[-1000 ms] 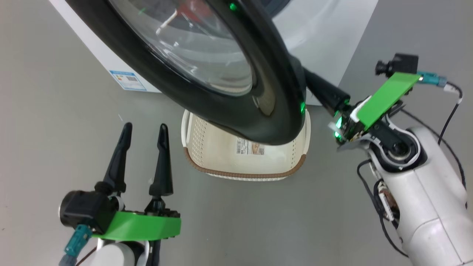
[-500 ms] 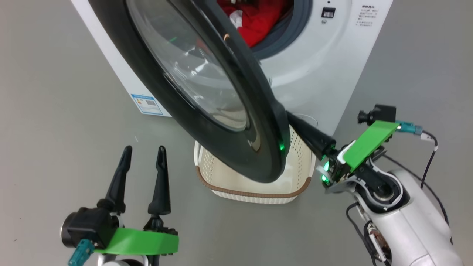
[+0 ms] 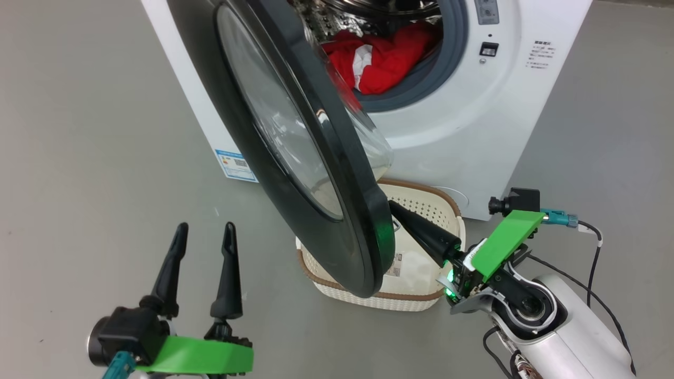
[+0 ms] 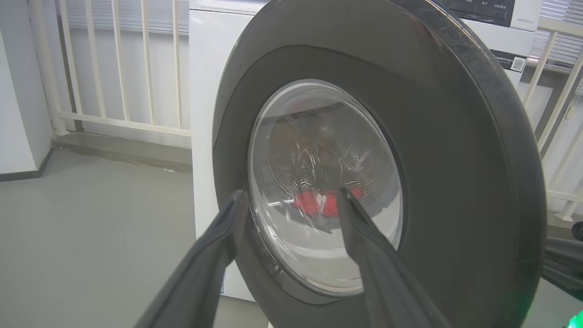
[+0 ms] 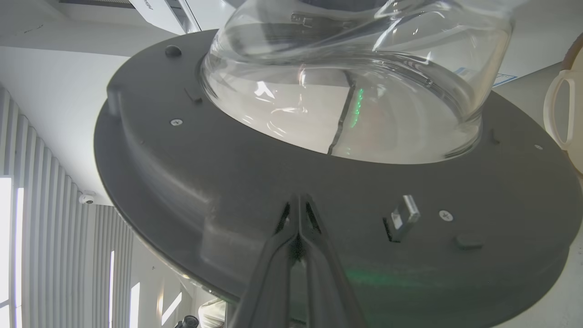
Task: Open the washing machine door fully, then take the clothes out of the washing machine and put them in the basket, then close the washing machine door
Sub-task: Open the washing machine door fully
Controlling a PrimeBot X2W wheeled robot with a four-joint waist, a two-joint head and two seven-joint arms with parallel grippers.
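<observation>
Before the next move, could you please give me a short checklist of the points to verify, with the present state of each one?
1. Washing machine door fully open: not ok. It stands only partway open, over the basket.
2. Right hand placed on the door: ok. Its fingers are shut together, with the tips on the dark inner face.
3. Left hand out of the door's swing: cannot tell. It is open and hangs in front of the outer glass.
4. Basket ready: ok. It is on the floor before the washing machine, with only a sticker seen inside.
5. Clothes in the washing machine: ok. They are red, and none is taken out yet.
</observation>
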